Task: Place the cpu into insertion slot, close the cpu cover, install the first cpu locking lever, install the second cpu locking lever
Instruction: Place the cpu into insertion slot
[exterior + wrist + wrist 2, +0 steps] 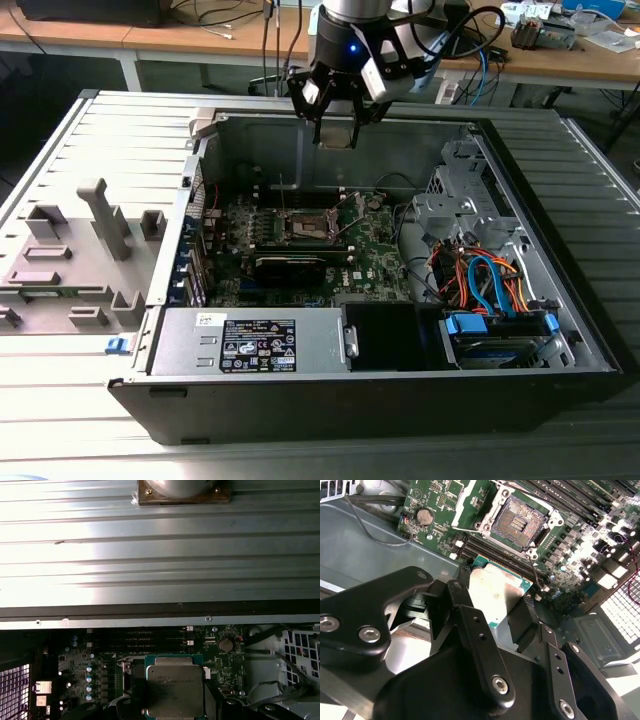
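Gripper (491,607) around partly hidden cpu (495,587)

the exterior view looks down at a slant from well outside the open grey metal computer case (260,150) and takes in all of it. both wrist views ride by the black gripper (335,135) just above that case, facing down into it from close. they share the green circuit board (435,500) (220,655) and the small square silver-topped cpu (495,597) (175,690).

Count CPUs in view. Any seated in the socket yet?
1. The cpu is clamped in the gripper, above the open case. The insertion slot is empty, its pin field bare. Another could be hidden elsewhere in the case.
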`<state>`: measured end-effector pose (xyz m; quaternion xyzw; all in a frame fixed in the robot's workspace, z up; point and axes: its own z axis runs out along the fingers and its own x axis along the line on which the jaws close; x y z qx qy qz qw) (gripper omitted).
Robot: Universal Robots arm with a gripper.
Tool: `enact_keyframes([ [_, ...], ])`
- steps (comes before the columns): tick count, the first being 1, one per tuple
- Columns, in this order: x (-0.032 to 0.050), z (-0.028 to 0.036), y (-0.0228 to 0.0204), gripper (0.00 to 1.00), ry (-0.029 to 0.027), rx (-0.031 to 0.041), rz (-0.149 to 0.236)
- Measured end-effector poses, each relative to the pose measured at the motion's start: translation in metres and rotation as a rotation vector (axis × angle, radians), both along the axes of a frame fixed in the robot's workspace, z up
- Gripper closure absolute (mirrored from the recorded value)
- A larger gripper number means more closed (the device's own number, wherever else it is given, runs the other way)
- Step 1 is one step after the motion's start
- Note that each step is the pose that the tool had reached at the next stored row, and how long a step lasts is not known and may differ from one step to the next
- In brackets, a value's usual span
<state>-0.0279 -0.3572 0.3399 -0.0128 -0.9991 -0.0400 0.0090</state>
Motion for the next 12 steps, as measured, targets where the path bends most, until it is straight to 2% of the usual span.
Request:
enact_keyframes([
  [12,-0.0002,-0.0016,0.0000,0.45,0.0000,0.0000,0.000],
])
